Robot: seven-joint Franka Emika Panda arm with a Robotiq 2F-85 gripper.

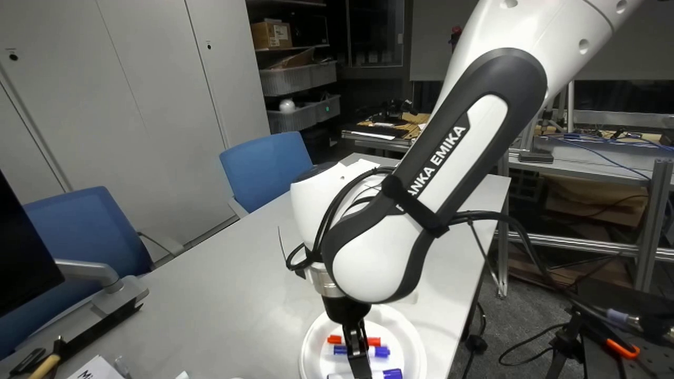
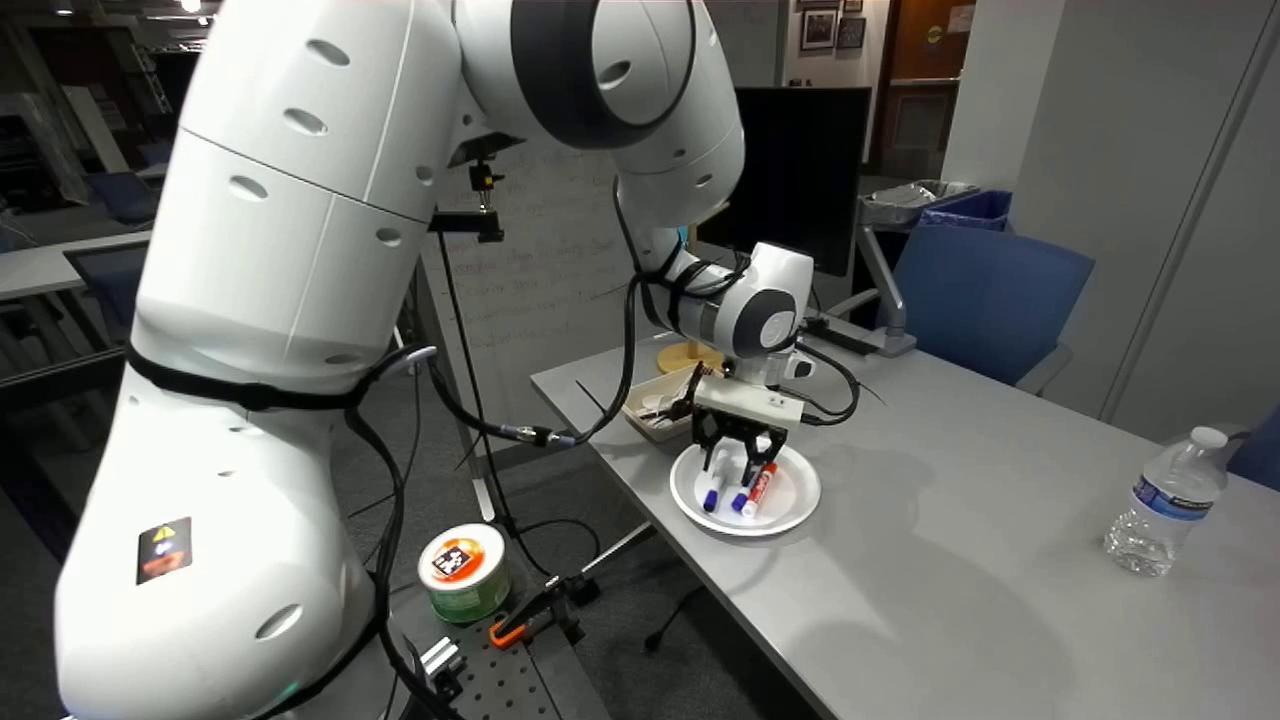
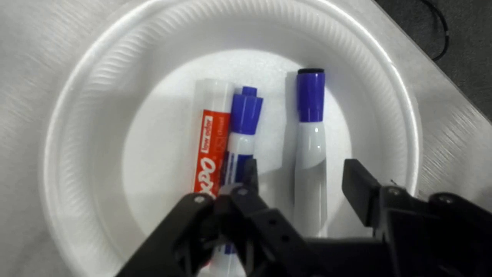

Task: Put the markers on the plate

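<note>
Three markers lie on the white round plate (image 3: 401,96), which also shows in both exterior views (image 1: 310,347) (image 2: 798,490). The plain white marker with a blue cap (image 3: 310,104) lies apart on the right in the wrist view. The blue-labelled marker (image 3: 245,115) lies against the red-labelled marker (image 3: 215,130) on the left. My gripper (image 3: 300,169) is open and points down over the plate, which also shows in an exterior view (image 2: 732,472). Its fingers stand on either side of the plain white marker, with gaps visible on both sides. The gripper hides the markers' lower ends.
A clear water bottle (image 2: 1165,505) stands on the table (image 2: 950,560). A tray with small items (image 2: 655,408) is just behind the plate. A monitor (image 2: 800,180) stands at the far end. The plate lies near the table's edge. A white box (image 1: 97,368) shows at the near left.
</note>
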